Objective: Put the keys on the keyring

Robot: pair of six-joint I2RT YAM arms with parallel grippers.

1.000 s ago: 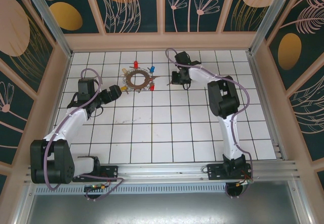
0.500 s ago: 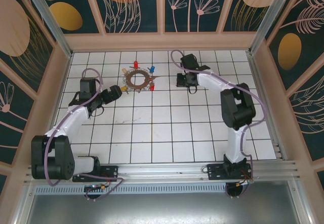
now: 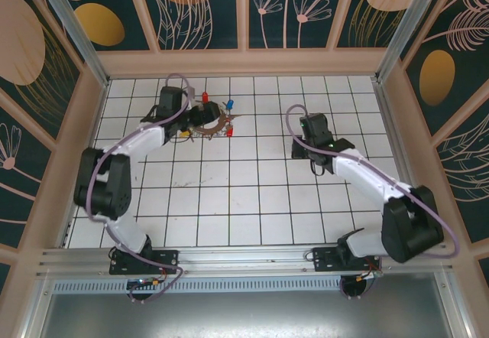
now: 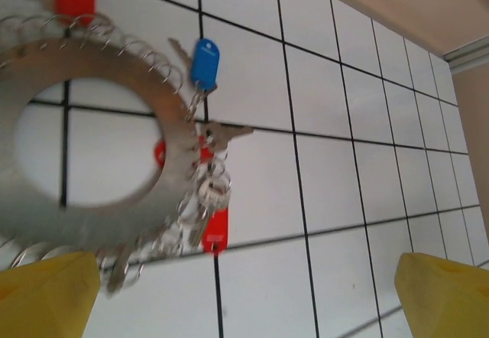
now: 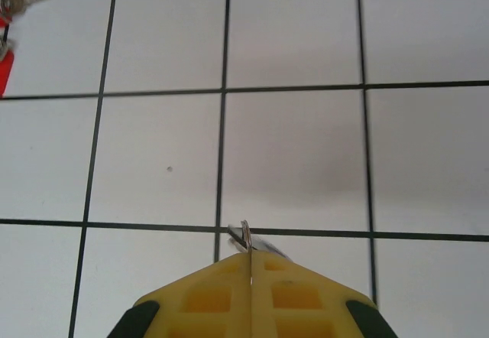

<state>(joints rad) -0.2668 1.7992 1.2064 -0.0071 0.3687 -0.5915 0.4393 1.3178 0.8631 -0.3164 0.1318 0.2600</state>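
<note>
My left end effector (image 4: 246, 296) stands released, fingers wide, just over the keyring (image 4: 114, 66) at the far side of the tabletop (image 5: 306, 147); a blue-tagged key (image 4: 204, 61) and a red-tagged key (image 4: 216, 232) lie at its rim; my right end effector (image 5: 250, 258) is clenched on a small metal piece (image 5: 246, 237), possibly a key.

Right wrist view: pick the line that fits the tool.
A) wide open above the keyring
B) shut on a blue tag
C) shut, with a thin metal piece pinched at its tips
C: the right tool has its yellow fingers pressed together, and a thin metal piece sticks out from between the tips.
</note>
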